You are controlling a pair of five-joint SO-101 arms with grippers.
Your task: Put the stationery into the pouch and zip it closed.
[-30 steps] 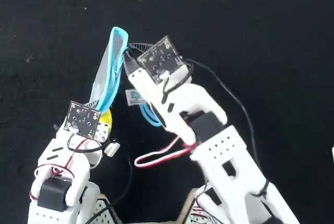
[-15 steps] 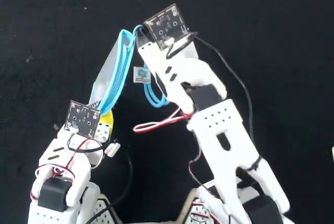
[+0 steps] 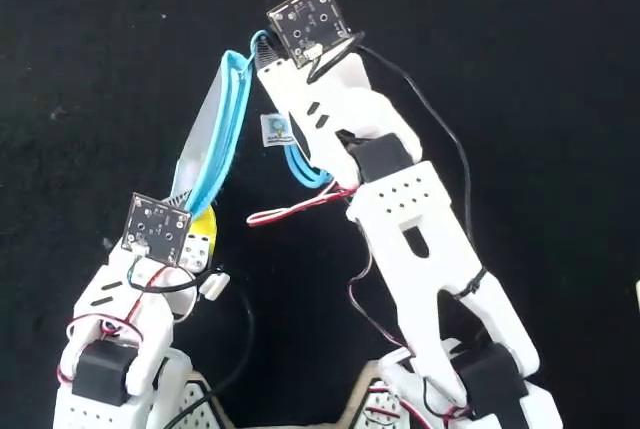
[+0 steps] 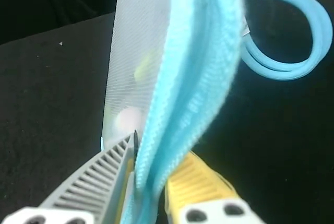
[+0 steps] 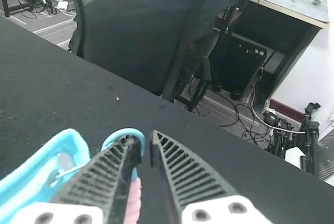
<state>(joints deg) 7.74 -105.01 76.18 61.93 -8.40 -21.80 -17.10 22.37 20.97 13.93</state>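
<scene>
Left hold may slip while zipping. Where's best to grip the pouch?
Pinch the pouch at its near end, across the blue zipper edge, coming from the robot's side: it stands on edge, stretched thin toward the right end effector.

High view: right gripper [image 3: 335, 124] is just beside the far end of the pouch [image 3: 215, 124], and the left wrist's camera board [image 3: 158, 227] is hiding its near end. Left wrist view: pouch [image 4: 193, 78] is blurring close to the lens, its contents reading only as pale blobs [image 4: 128, 119] behind the mesh. Right wrist view: pouch [image 5: 31, 177] is running off the frame edge.
</scene>
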